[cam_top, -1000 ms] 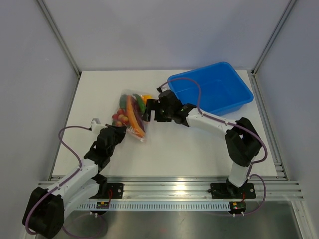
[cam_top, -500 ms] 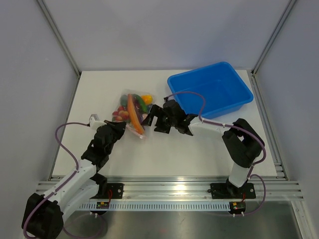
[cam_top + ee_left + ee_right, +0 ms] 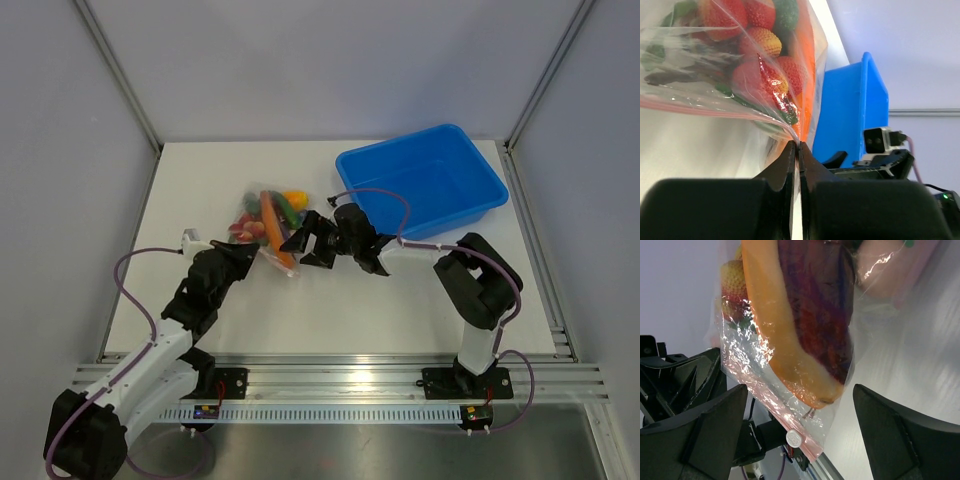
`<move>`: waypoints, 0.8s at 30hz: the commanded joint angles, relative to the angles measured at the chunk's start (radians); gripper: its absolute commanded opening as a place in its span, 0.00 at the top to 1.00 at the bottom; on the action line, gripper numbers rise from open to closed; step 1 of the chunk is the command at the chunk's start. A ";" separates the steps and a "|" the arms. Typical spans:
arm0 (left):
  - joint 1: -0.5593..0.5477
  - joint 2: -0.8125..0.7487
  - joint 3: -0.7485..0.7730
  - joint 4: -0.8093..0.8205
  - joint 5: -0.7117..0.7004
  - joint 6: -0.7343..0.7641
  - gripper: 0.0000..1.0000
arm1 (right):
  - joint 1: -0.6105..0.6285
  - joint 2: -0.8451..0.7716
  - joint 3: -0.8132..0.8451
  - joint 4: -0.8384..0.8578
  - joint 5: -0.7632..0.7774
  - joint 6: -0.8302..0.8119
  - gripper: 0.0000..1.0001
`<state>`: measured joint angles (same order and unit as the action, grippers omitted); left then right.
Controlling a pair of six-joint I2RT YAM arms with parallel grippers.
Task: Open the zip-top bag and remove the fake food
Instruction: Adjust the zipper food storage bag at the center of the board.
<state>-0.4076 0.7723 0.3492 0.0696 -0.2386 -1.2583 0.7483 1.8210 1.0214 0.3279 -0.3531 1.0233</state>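
Note:
The zip-top bag (image 3: 262,232), clear with a pink zip strip (image 3: 780,416), lies mid-table, stuffed with fake food (image 3: 272,212): red, orange, green and yellow pieces. My left gripper (image 3: 256,256) is shut on the bag's near edge; in the left wrist view the jaws (image 3: 798,146) pinch thin plastic just below the strip. The right gripper (image 3: 301,244) stands open at the bag's near right end. In the right wrist view its fingers (image 3: 799,388) straddle the bag's bottom end, where an orange piece (image 3: 785,340) and the white slider (image 3: 794,438) show.
A blue bin (image 3: 424,187) stands at the back right, just behind the right arm, and also shows in the left wrist view (image 3: 852,110). An aluminium rail (image 3: 340,378) runs along the near edge, and grey walls close in the table.
The right gripper has come down and nearer, from beside the bag's middle to its near end. The left gripper has crept forward with the bag's edge, and the bag has shifted slightly farther away.

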 commanded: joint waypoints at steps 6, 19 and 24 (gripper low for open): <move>-0.005 -0.057 -0.019 0.147 0.041 -0.055 0.94 | -0.007 0.018 -0.044 0.195 -0.101 0.090 0.10; -0.005 -0.064 -0.024 0.116 0.018 -0.061 0.89 | -0.009 0.031 -0.063 0.286 -0.132 0.109 0.81; -0.005 -0.093 -0.015 0.072 0.009 -0.043 0.72 | -0.013 0.038 -0.046 0.267 -0.141 0.087 1.00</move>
<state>-0.4076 0.7132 0.3199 0.1188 -0.2173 -1.3090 0.7429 1.8530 0.9588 0.5346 -0.4595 1.1202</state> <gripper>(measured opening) 0.238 0.041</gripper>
